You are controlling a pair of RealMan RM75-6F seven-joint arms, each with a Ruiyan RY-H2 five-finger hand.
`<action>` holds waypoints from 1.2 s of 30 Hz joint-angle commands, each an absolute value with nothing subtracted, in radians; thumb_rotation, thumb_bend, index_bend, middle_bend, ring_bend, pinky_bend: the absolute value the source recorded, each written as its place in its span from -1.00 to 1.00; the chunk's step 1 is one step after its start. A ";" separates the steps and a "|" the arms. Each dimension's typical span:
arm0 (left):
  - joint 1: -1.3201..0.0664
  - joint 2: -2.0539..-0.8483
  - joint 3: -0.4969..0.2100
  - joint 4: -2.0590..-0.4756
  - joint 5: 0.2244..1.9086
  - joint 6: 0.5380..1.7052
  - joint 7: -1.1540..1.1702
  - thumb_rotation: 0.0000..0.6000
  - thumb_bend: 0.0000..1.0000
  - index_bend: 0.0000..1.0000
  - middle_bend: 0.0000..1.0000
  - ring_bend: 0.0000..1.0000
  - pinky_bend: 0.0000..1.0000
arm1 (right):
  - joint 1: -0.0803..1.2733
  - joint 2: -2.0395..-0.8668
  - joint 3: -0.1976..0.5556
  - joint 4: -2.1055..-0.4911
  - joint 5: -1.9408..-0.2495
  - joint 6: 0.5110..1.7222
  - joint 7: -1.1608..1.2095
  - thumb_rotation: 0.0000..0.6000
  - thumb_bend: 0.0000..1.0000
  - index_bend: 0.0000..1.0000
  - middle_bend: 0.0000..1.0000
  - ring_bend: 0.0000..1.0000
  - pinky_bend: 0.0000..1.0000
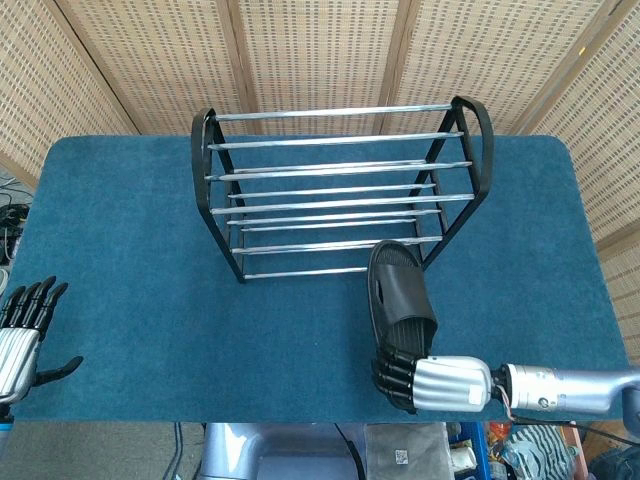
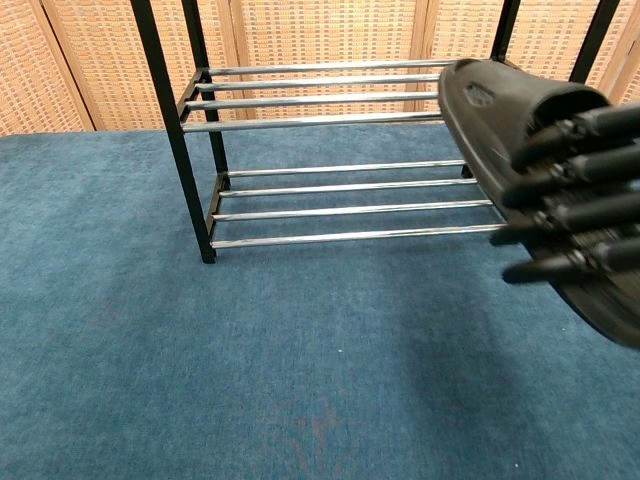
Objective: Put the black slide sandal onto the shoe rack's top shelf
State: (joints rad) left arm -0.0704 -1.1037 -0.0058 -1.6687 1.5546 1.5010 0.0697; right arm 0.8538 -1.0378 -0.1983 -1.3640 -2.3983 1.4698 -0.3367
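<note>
My right hand (image 1: 425, 380) grips the heel end of the black slide sandal (image 1: 396, 292) and holds it in the air, toe pointing toward the shoe rack (image 1: 340, 190). In the chest view the sandal (image 2: 500, 120) fills the right side with my right hand's fingers (image 2: 570, 190) wrapped across it, covering the rack's right legs (image 2: 590, 40). The rack's top shelf of chrome bars (image 1: 335, 125) is bare. My left hand (image 1: 22, 330) hovers at the table's front left corner, fingers spread, holding nothing.
The rack stands in the middle back of a blue carpeted table (image 1: 130, 260). Woven screen panels (image 1: 320, 50) close off the back. The table's front edge (image 1: 250, 418) runs just beside my right hand.
</note>
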 commanded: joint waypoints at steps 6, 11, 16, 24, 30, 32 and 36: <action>-0.077 -1.103 -0.012 -1.668 1.538 1.487 0.066 1.00 -0.71 -1.00 -1.00 -1.00 -1.00 | 0.922 -1.015 -0.134 -1.334 -2.326 1.376 -0.241 1.00 0.36 0.27 0.14 -0.14 -0.18; -0.089 -1.104 -0.018 -1.670 1.517 1.461 0.069 1.00 -0.71 -1.00 -1.00 -1.00 -1.00 | 0.970 -1.021 -0.097 -1.286 -2.301 1.327 -0.205 1.00 0.38 0.27 0.14 -0.14 -0.18; -0.097 -1.104 -0.024 -1.672 1.502 1.446 0.072 1.00 -0.71 -1.00 -1.00 -1.00 -1.00 | 1.019 -1.025 -0.074 -1.251 -2.283 1.260 -0.180 1.00 0.49 0.27 0.13 -0.14 -0.18; -0.112 -1.107 -0.030 -1.665 1.472 1.410 0.073 1.00 -0.71 -1.00 -1.00 -1.00 -1.00 | 1.086 -1.046 -0.057 -1.176 -2.245 1.148 -0.145 1.00 0.54 0.27 0.08 -0.14 -0.18; -0.117 -1.106 -0.034 -1.660 1.459 1.399 0.063 1.00 -0.71 -1.00 -1.00 -1.00 -1.00 | 1.109 -1.059 -0.049 -1.147 -2.217 1.123 -0.126 1.00 0.55 0.27 0.06 -0.14 -0.18; -0.119 -1.105 -0.034 -1.660 1.458 1.396 0.061 1.00 -0.71 -1.00 -1.00 -1.00 -1.00 | 1.117 -1.066 -0.049 -1.142 -2.208 1.113 -0.123 1.00 0.55 0.27 0.06 -0.14 -0.18; -0.121 -1.103 -0.034 -1.659 1.457 1.395 0.056 1.00 -0.71 -1.00 -1.00 -1.00 -1.00 | 1.130 -1.079 -0.045 -1.143 -2.195 1.097 -0.130 1.00 0.55 0.27 0.03 -0.14 -0.18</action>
State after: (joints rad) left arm -0.1207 -1.1030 -0.0341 -1.6594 1.4568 1.3947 0.0560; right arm 1.1275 -1.0764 -0.0458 -1.1426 -2.1971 1.0991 -0.1275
